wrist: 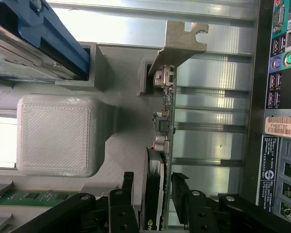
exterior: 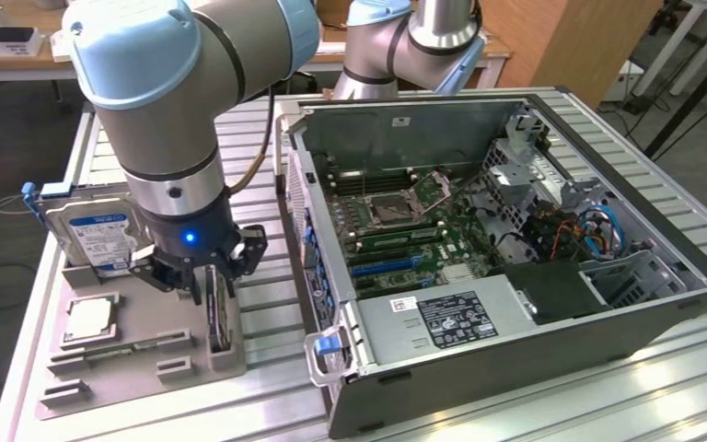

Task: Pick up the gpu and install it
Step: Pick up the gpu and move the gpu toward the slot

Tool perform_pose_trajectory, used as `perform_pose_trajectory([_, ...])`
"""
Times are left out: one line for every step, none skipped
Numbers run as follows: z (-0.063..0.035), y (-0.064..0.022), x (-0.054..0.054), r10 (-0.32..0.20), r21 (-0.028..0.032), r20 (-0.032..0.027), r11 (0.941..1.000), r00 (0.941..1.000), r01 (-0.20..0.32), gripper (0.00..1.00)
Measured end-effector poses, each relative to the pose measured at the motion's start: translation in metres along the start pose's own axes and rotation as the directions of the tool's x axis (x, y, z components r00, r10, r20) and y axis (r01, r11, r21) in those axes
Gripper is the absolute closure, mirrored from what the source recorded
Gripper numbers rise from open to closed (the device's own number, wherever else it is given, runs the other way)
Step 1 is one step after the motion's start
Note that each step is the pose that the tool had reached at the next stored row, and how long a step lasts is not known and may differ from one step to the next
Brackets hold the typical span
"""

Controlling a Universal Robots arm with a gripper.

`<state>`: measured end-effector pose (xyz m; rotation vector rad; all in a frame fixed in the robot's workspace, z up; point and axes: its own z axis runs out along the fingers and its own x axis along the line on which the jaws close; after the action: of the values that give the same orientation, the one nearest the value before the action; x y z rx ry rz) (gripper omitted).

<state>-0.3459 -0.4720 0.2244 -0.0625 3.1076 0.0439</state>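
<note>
Starting big: the slatted bench (exterior: 648, 387) carries the open PC case (exterior: 514, 368), and at 9 o'clock from it in the exterior view sits the grey parts tray (exterior: 108, 387). The arm (exterior: 169, 120) reaches straight down onto that tray. The hard drive (exterior: 96, 235) stands at the tray's 12 o'clock end. The gpu (exterior: 218, 322) is on edge in a slot along the tray's 3 o'clock side, with its long axis running 12 to 6.

The end effector (exterior: 202, 287) is right on top of it, so the card lies directly below, between the jaws. The wrist view adds the detail: the gpu (wrist: 166, 107) is seen edge-on, with its silver bracket (wrist: 182, 41) at the far end. The end effector (wrist: 154, 175) straddles the card, gripping it as far as I can judge. The exterior view adds the motherboard (exterior: 415, 230) waiting inside the case
</note>
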Motion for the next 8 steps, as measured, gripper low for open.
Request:
perform_pose_trajectory([0.0000,0.0000,0.0000,0.000,0.0000,0.0000,1.0000,1.0000,0.000,0.55])
perform_pose_trajectory([0.0000,0.0000,0.0000,0.000,0.0000,0.0000,1.0000,1.0000,0.000,0.55])
perform_pose_trajectory([0.0000,0.0000,0.0000,0.000,0.0000,0.0000,1.0000,1.0000,0.000,0.55])
perform_pose_trajectory([0.0000,0.0000,0.0000,0.000,0.0000,0.0000,1.0000,1.0000,0.000,0.55])
perform_pose_trajectory([0.0000,0.0000,0.0000,0.000,0.0000,0.0001,1.0000,1.0000,0.000,0.55])
perform_pose_trajectory([0.0001,0.0000,0.0000,0.000,0.0000,-0.0001,1.0000,1.0000,0.000,0.55])
perform_pose_trajectory([0.0006,0.0000,0.0000,0.000,-0.0001,0.0002,1.0000,1.0000,0.000,0.55])
perform_pose_trajectory([0.0013,0.0000,0.0000,0.000,-0.0002,0.0003,1.0000,1.0000,0.000,0.55])
